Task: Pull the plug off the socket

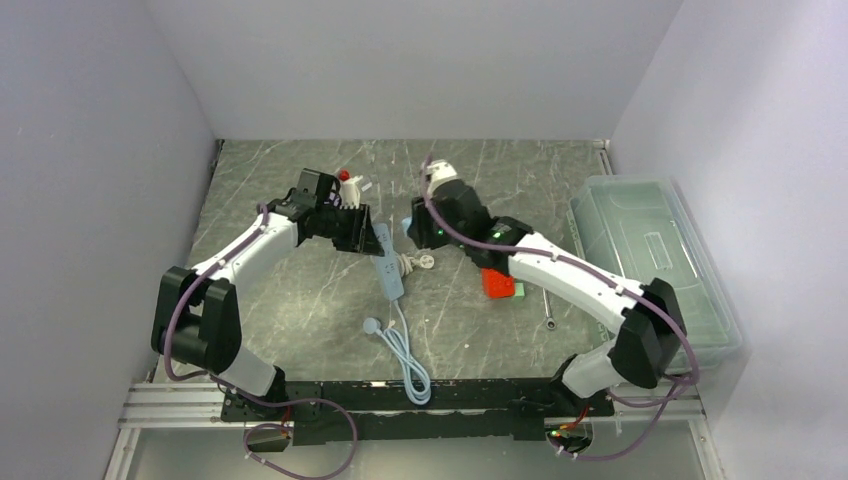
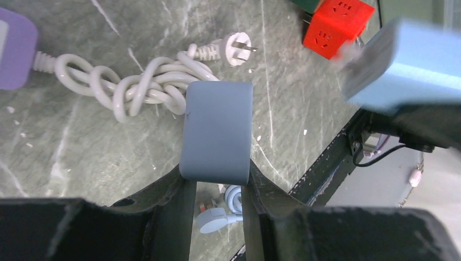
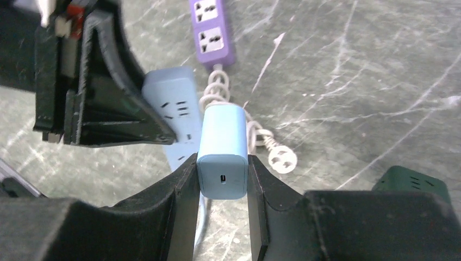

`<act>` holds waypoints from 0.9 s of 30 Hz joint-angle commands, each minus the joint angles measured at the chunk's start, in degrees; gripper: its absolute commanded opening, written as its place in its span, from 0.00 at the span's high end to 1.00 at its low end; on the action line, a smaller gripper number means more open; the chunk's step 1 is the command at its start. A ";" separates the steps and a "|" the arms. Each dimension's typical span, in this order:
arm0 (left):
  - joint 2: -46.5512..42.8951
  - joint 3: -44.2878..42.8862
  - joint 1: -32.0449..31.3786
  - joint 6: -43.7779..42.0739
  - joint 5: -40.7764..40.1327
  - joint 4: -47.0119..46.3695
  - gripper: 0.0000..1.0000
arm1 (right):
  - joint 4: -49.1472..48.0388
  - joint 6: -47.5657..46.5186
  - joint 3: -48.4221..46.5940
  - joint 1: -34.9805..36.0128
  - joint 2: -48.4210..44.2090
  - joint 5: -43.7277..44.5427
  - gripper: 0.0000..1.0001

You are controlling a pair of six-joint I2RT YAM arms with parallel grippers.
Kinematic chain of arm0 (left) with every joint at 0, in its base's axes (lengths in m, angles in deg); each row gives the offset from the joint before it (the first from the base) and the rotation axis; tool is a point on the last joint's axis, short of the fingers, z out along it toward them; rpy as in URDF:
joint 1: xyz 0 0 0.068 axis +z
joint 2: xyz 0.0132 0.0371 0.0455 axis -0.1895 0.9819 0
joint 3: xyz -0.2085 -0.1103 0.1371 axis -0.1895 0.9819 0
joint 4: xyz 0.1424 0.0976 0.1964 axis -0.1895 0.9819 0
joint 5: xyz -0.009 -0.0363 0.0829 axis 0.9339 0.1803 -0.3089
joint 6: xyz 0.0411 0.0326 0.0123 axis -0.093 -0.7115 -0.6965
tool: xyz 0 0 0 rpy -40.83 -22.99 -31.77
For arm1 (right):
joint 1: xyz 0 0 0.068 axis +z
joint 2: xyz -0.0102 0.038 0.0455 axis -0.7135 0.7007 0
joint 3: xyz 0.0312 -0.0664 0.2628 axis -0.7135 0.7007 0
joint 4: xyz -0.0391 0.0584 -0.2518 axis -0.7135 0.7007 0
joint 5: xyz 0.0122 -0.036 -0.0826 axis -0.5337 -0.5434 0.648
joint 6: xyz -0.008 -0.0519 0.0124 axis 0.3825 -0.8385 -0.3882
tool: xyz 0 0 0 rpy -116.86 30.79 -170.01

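Note:
The socket is a pale blue power strip point(image 1: 390, 268) held up above the table. My left gripper point(image 2: 217, 179) is shut on its far end point(image 2: 217, 130). The plug is a light blue charger block point(image 3: 223, 138) with a small port on its rear face, and my right gripper point(image 3: 223, 179) is shut on its sides. In the right wrist view the strip's socket holes point(image 3: 176, 111) show just left of the plug. In the left wrist view the plug point(image 2: 405, 65) hangs blurred at the upper right, apart from the strip. From above, my right gripper point(image 1: 412, 226) is beside my left gripper point(image 1: 368, 237).
A purple power strip point(image 3: 212, 32) with a knotted white cord point(image 2: 155, 81) and white plug point(image 2: 239, 48) lies close by. A red cube socket point(image 1: 497, 283) and a dark green cube point(image 3: 413, 182) sit under my right arm. A clear bin point(image 1: 650, 260) stands at the right. The strip's cable point(image 1: 405, 355) runs toward the near edge.

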 commanded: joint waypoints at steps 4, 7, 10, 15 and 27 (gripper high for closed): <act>-0.12 -0.73 0.46 -0.37 -1.72 -1.28 1.00 | -4.91 2.33 1.50 -3.81 -4.02 -9.64 1.00; -0.49 -0.69 0.46 -0.15 -1.58 -1.20 1.00 | -4.73 2.79 2.13 -3.90 -4.66 -8.89 1.00; -1.43 -0.63 2.04 0.35 -0.39 -1.63 1.00 | -2.27 2.64 2.53 -3.91 -5.58 -4.53 1.00; -2.52 -0.51 10.85 1.94 0.32 -1.48 1.00 | 4.72 2.33 4.82 -3.92 -6.69 1.76 1.00; 3.39 -1.51 24.16 4.45 0.55 -0.17 1.00 | 18.71 7.55 13.30 -4.01 -7.32 13.18 1.00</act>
